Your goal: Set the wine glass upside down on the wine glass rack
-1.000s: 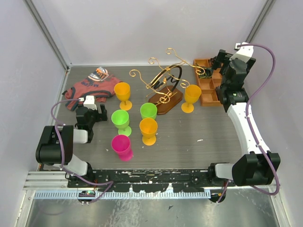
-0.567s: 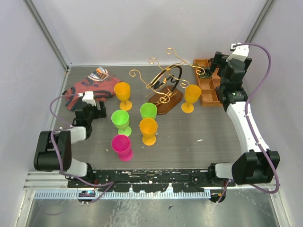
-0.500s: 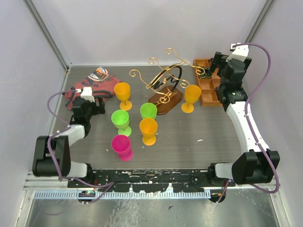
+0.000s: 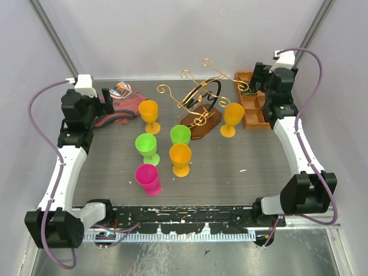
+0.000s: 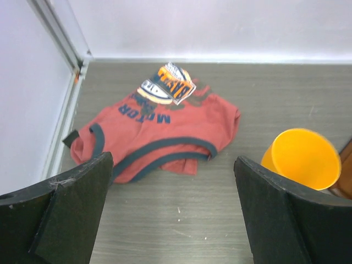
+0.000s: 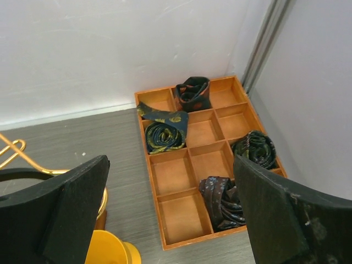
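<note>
Now the rack [image 4: 202, 122] stands toward the back of the table [image 4: 247, 184], near the middle, on its dark oval base. All six glasses stand upright on the table, mouth up, and none touches the gold wire arms.

One orange glass [image 4: 233, 119] is just right of the rack's base. A second orange glass [image 4: 149, 115] is to the left of the rack, a little apart from it. A green glass [image 4: 180, 135] is just in front of the base, at its left end, and a third orange glass [image 4: 180, 158] stands right in front of that one. Further front-left of the rack are the other green glass [image 4: 146, 148] and, farthest of all, the pink glass [image 4: 148, 178].

The left gripper [image 5: 172, 165] is well left of the rack, above a red shirt [image 5: 159, 132]. Its jaws are spread wide and they hold nothing (the second orange glass shows just beside its right finger in the wrist view).

The right gripper [image 6: 170, 162] is to the right of the rack, above an orange-brown tray [image 6: 190, 153] with rolled ties [image 6: 163, 136] in some compartments. Its jaws are also spread wide, with nothing between them.
</note>
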Available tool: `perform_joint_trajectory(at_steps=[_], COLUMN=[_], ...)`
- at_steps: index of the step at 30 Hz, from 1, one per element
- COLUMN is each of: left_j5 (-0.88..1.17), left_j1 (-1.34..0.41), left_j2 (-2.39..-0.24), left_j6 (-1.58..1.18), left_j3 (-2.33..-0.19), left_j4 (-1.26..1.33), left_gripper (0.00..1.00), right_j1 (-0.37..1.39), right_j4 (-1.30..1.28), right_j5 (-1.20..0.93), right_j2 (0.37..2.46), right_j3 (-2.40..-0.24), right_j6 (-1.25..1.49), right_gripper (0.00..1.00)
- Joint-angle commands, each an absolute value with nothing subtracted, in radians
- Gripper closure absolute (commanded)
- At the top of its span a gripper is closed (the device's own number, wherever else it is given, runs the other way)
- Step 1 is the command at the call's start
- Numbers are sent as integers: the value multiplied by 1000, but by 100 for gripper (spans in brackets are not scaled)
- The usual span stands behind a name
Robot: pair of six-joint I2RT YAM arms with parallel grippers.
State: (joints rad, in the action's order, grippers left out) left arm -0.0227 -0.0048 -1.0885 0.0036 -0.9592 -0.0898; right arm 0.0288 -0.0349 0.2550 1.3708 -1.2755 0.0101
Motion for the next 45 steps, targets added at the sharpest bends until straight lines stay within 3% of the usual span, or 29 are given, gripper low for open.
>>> perform_joint_trajectory(at_steps=[1, 11, 22, 45], left_j5=[37, 45, 477, 516], left_j1=[-5, -5, -9, -255], left_j2=[-1094, -1323, -1436, -1646], left_j6=[1, 128, 32, 165], left_j3=[-1108, -1477, -1488, -1611], left_j4=[-187, -170, 21, -158], left_gripper=[2, 2, 2, 2], right_j1=[26, 27, 43, 57], right_j4=[-22, -52, -121, -346], right_j5=[160, 88, -58, -51], right_j2=[1365, 1327, 1336, 1524], right_j3=[-1327, -1303, -1374, -1514], right_j6=[28, 54, 66, 130], right_gripper=[0, 0, 0, 0])
